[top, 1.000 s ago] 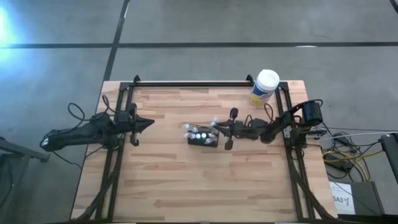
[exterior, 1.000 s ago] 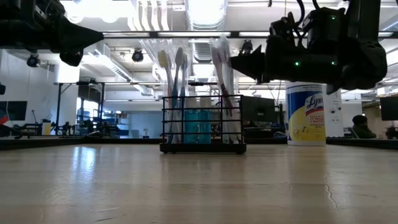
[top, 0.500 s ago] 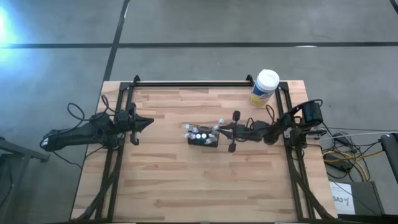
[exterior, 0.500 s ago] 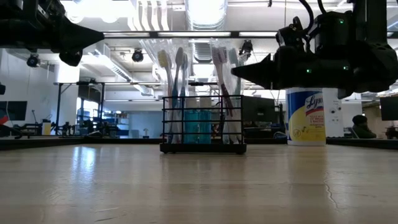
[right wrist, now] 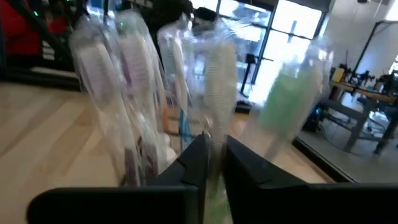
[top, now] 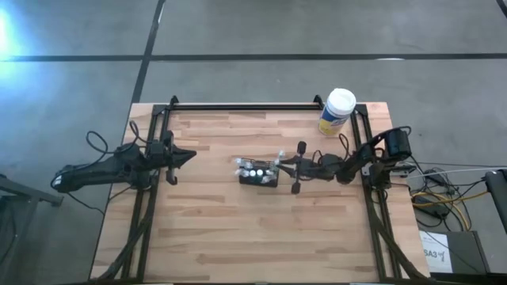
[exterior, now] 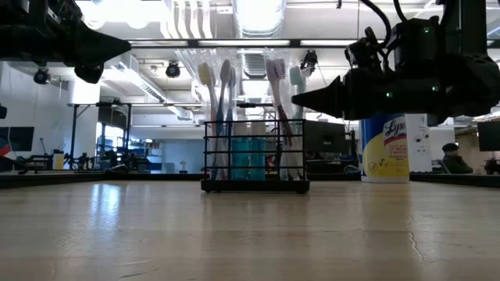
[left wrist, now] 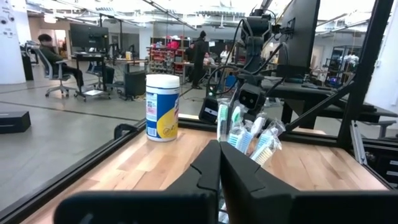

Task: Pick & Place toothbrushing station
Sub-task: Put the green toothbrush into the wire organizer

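Observation:
The black mesh holder stands on the table's middle. Several plastic-wrapped toothbrushes stand upright in it, with small white-topped round pieces among them. The green toothbrush leans toward the right at the holder's right end. My right gripper reaches in level from the right, its fingers nearly together around that brush's shaft. My left gripper waits shut and level at the left, clear of everything. My right gripper has the green toothbrush's shaft between its two fingertips, just below the wrapped head. The fingers come level from the table's right and lie across the brush. The brush stands tilted, its lower end down in the holder.
A yellow canister with a white lid stands at the far right corner. Black frame rails run along the far edge and both sides. Bare wood lies in front of the holder.
My right gripper has sunk a little and drawn back toward the table's right edge. The green toothbrush's head, hidden behind the gripper before, now shows above the fingertips and leans to the right.

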Available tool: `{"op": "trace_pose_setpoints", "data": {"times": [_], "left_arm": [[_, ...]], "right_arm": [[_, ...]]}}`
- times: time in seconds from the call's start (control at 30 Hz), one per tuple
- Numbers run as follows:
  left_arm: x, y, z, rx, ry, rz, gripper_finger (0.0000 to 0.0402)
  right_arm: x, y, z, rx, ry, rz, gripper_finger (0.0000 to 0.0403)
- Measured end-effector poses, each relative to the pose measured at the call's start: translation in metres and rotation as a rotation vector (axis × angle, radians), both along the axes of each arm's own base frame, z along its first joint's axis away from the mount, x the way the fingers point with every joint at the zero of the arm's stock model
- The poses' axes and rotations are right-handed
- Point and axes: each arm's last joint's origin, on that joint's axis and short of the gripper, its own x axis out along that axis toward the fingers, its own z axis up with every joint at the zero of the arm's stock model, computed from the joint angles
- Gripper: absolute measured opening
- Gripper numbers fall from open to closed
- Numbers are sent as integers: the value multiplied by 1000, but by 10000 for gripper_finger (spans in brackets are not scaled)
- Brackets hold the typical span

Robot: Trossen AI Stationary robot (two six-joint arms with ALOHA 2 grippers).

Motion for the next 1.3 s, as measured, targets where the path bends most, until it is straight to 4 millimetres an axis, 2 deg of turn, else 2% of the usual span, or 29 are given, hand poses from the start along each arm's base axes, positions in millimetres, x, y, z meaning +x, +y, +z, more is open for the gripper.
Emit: {"op": "trace_pose_setpoints", "data": {"times": [0.23,0.47,0.6,0.77,0.93,1.3], "left_arm": [[0,0,-1,-2,7,0,21],[0,0,-1,0,8,-1,9],[0,0,-1,-5,7,-1,7],[0,0,-4,-11,33,-1,9],[0,0,-1,-9,26,-1,8],[-9,-1,27,35,-4,0,9]], "right_arm": [[3,0,2,32,-15,-1,99],[3,0,2,33,-19,1,129],[3,0,2,91,-23,-2,128],[3,-1,1,82,-4,-41,97],[2,-1,8,78,-35,-36,75],[-1,0,24,67,-100,-35,100]]}}
